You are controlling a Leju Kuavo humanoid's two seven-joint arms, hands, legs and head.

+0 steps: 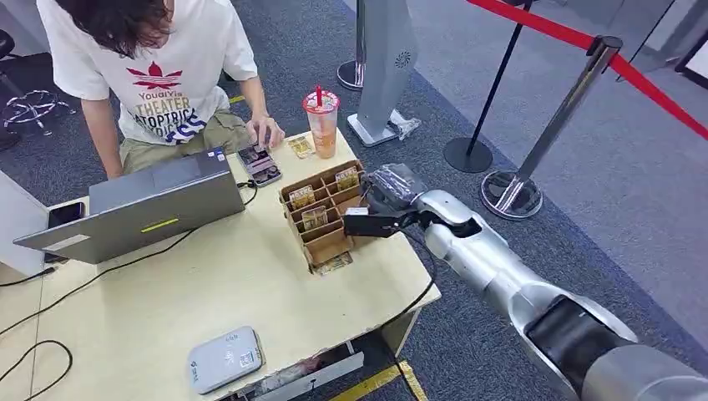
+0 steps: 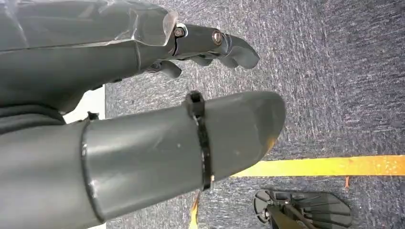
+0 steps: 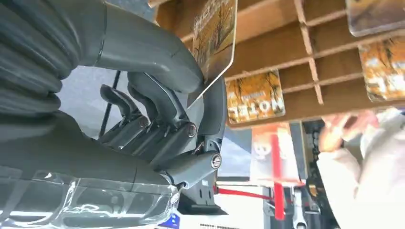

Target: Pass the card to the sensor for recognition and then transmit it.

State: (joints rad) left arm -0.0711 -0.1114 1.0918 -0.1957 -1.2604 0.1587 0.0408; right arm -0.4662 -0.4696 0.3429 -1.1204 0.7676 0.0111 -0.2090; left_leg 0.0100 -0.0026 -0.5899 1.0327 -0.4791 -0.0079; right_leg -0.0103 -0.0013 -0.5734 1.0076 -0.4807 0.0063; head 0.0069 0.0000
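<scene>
The right hand (image 3: 162,119) pinches a card (image 3: 215,43) between thumb and fingers, right beside the brown card rack (image 1: 321,219) on the bench (image 1: 209,292). The card looks thin, light, stiff and smooth, so I think it could slip; holding it by one edge, with the printed face left bare for the sensor, seems best. More cards stand in the rack's slots, and its thin walls are close, so the card should lift straight out. The grey card reader (image 1: 224,359) lies near the bench's front edge, with open bench between it and the rack. A drink cup (image 1: 321,124), a laptop (image 1: 142,209) and a person's hand (image 1: 265,129) are farther back. The left hand (image 2: 143,95) hangs loose over the carpet, holding nothing.
</scene>
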